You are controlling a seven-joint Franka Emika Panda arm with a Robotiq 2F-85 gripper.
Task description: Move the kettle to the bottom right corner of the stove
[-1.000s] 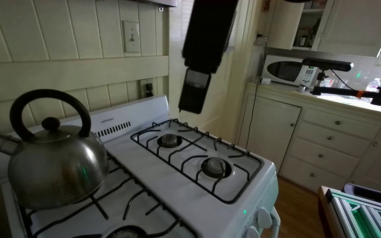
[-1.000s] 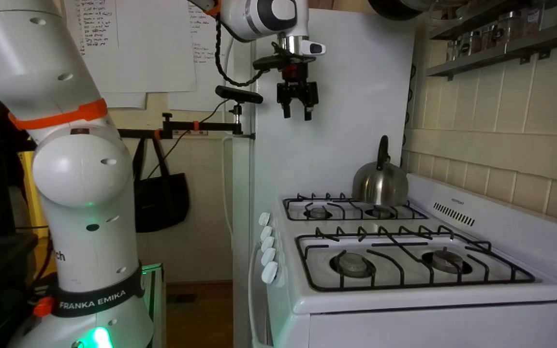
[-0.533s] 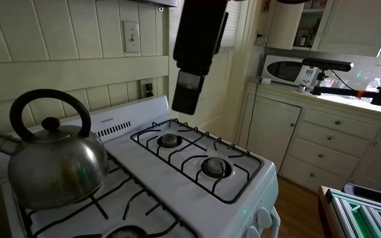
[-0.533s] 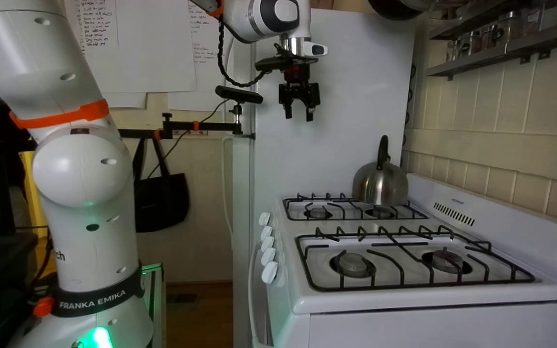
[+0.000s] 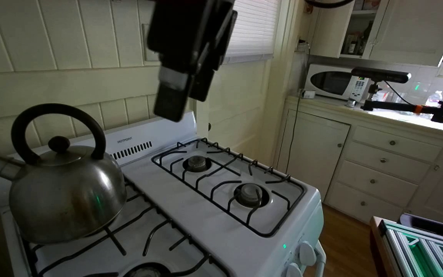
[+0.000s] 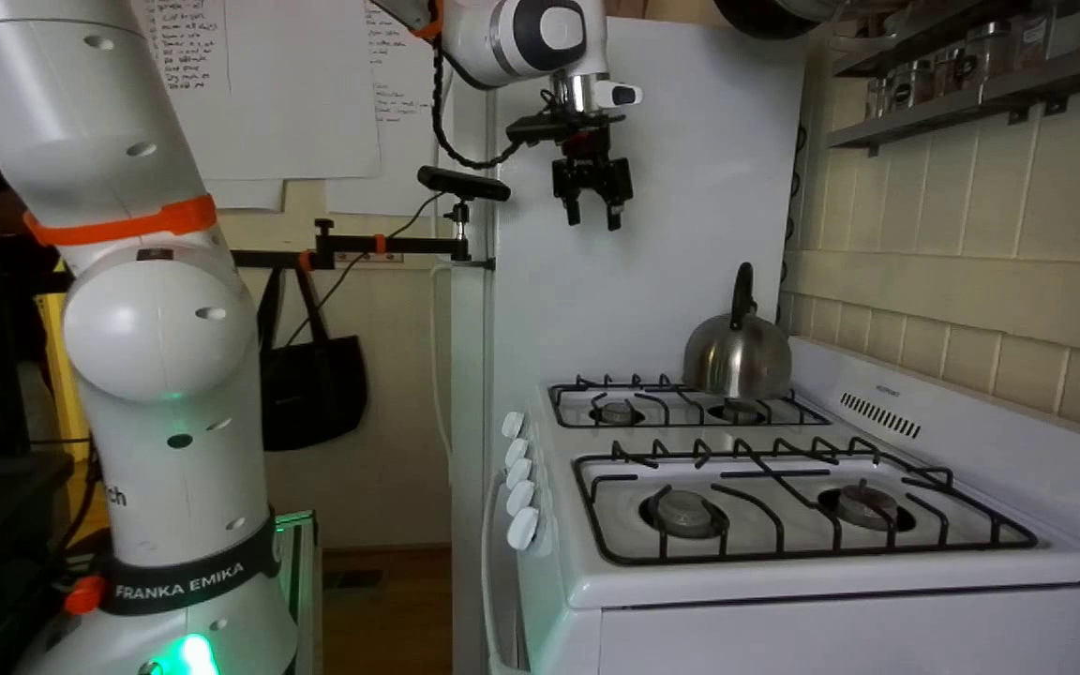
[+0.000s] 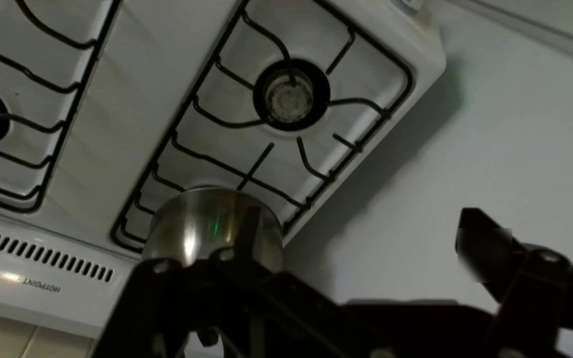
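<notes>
Stainless-steel and upright, the kettle (image 6: 737,356) stands on the left grate (image 6: 671,425) of the stove (image 6: 831,633), over the rear burner (image 6: 737,412), left as you face the stove's knobs (image 6: 522,528). Its black handle (image 5: 58,109) arches straight up; the lid (image 5: 62,157) is on, so you cannot tell what it holds. On the wall above the stove, jars (image 6: 987,58) stand on a shelf (image 6: 1018,92), their contents too dim for you to make out. Past the stove's right side, a cupboard (image 5: 331,30) with its door ajar holds bottles (image 5: 352,47).

Your tool (image 6: 593,219) hangs above the stove, apart from the kettle, fingers (image 7: 488,248) spread wide; in the wrist view one finger crosses in front of the kettle.

You have the vented back panel (image 6: 981,445) along the stove's rear, near the kettle, and a tall white panel (image 6: 681,234) just beside the stove's left side. A smooth white strip (image 5: 190,211) runs between the stove's two grates, and on the right grate (image 6: 784,554) you see both burners whole, the front one (image 6: 687,515) nearest the knobs.
</notes>
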